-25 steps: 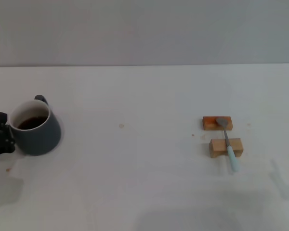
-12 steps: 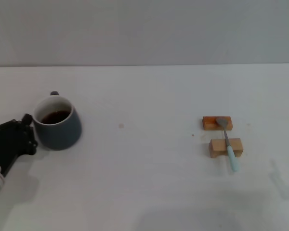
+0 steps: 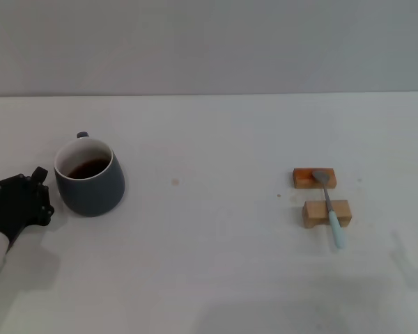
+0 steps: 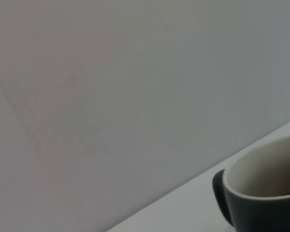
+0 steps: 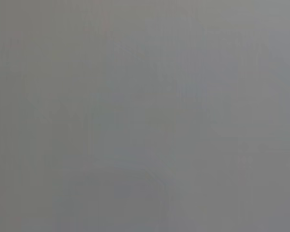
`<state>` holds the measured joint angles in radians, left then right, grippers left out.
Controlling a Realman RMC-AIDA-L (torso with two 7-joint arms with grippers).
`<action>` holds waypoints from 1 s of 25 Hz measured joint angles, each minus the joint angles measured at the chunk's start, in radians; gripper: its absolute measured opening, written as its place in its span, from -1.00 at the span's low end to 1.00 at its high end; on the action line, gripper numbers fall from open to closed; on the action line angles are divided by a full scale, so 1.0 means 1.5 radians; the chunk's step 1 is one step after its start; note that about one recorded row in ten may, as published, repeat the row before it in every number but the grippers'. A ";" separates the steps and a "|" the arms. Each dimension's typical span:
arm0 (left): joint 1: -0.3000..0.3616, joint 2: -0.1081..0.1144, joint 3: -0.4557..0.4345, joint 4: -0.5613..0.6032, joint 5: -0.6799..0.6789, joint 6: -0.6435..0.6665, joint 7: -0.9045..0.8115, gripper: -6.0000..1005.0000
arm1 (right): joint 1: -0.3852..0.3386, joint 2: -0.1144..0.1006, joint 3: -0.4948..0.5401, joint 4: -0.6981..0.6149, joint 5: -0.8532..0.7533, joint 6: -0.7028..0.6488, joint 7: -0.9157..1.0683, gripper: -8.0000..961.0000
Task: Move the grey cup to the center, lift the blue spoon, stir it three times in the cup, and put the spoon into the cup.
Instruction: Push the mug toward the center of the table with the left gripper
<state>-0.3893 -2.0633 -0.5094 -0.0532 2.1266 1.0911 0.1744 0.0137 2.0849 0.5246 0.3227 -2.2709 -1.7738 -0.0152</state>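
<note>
The grey cup (image 3: 90, 188) stands upright at the left of the white table (image 3: 209, 278), with dark brown liquid inside and its handle turned to the far side. My left gripper (image 3: 35, 200), black, sits low just left of the cup. The left wrist view shows the cup's rim and handle (image 4: 263, 193) close by. The blue spoon (image 3: 330, 209) lies across two small wooden blocks at the right, its grey bowl on the far block and its pale blue handle pointing toward me. My right gripper is out of view.
The two wooden blocks (image 3: 314, 178) (image 3: 327, 213) lie one behind the other at the right of the table. A small speck (image 3: 175, 182) marks the table between cup and blocks. A plain grey wall (image 3: 209, 42) stands behind the table.
The cup and my left gripper have moved together to the right, and the cup has turned so its handle points farther back. The spoon and blocks have not moved.
</note>
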 joint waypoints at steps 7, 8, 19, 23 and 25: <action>-0.029 0.000 0.000 0.008 0.000 -0.031 0.031 -0.96 | -0.005 0.000 0.000 0.000 -0.001 -0.008 0.000 0.66; -0.030 0.000 0.000 0.006 0.000 -0.031 0.033 -0.96 | -0.005 0.000 0.000 0.000 -0.001 -0.009 0.000 0.66; -0.027 -0.002 0.013 -0.033 0.004 -0.027 0.035 -0.95 | -0.004 0.000 0.000 0.002 -0.001 -0.010 0.000 0.66; -0.026 -0.003 0.035 -0.049 0.004 -0.026 0.035 -0.95 | -0.003 0.000 0.000 0.003 -0.001 -0.010 0.000 0.66; -0.026 -0.004 0.048 -0.058 0.004 -0.026 0.035 -0.94 | -0.003 0.000 0.000 0.003 -0.001 -0.010 0.000 0.66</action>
<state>-0.4284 -2.0686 -0.4374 -0.1402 2.1331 1.0520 0.2271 0.0097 2.0846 0.5246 0.3268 -2.2718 -1.7887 -0.0152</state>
